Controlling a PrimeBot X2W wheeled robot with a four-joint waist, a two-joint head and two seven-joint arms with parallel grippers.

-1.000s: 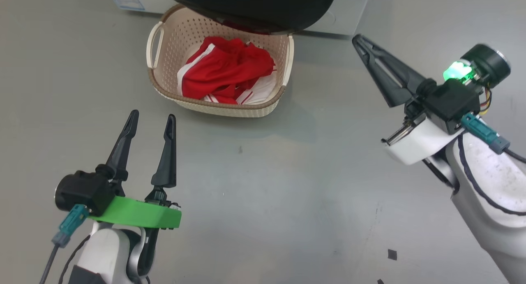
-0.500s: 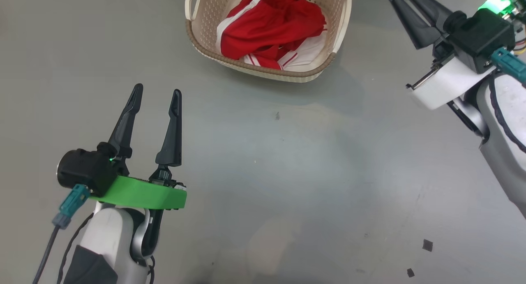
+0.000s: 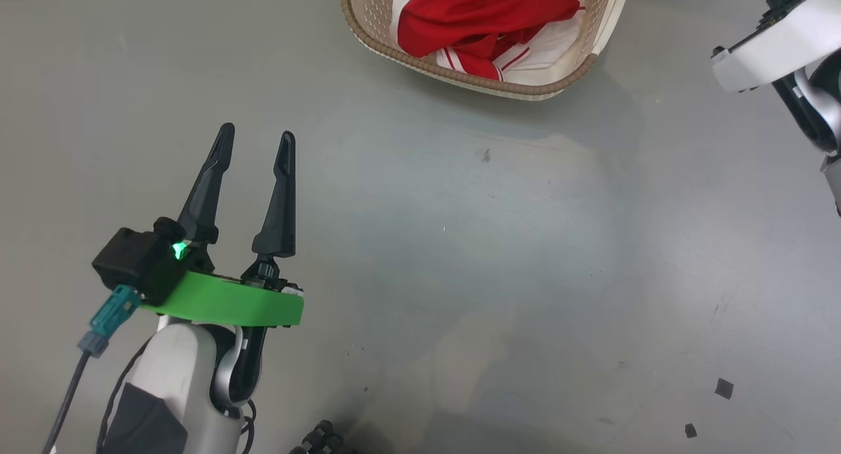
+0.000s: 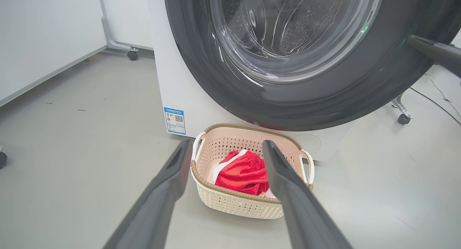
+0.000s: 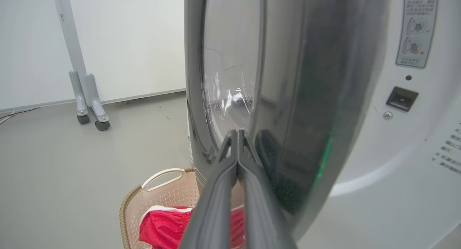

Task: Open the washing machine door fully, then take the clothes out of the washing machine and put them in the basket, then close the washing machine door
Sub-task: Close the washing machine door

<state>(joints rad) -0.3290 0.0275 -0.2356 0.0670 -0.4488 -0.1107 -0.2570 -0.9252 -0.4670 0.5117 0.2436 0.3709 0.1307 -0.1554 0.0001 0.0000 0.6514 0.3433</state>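
The large round washing machine door (image 4: 324,97), a glossy black rim around a bulging clear glass bowl, stands ajar from the big white front-loading washing machine (image 4: 180,90). The right wrist view shows it edge-on, with the small dark latch slot (image 5: 401,97) in the white front uncovered beside it. Perforated steel shows through the glass. The right end effector (image 5: 236,133) has its two dark fingers pressed together with nothing between them, their tips at the door's outer face, touching it or nearly so; in the left wrist view one of those fingers (image 4: 432,52) meets the rim at its right side. Below the door, on the floor close in front of the machine, sits the small cream perforated plastic basket (image 4: 234,204) with a brown woven-look rim, and the red clothes (image 4: 241,171) with white stripes lie bunched inside it. The left end effector (image 3: 257,133) hovers well back from the basket, fingers spread and empty, a green band (image 3: 223,303) at its wrist. The smooth grey floor (image 3: 525,244) is faintly scuffed and carries two small dark scraps (image 3: 723,387). A small blue label (image 4: 175,120) marks the machine's lower front. White wall panels (image 4: 43,32) stand behind on grey legs with casters (image 5: 88,108), and a thin cable (image 4: 439,97) runs across the floor to the right
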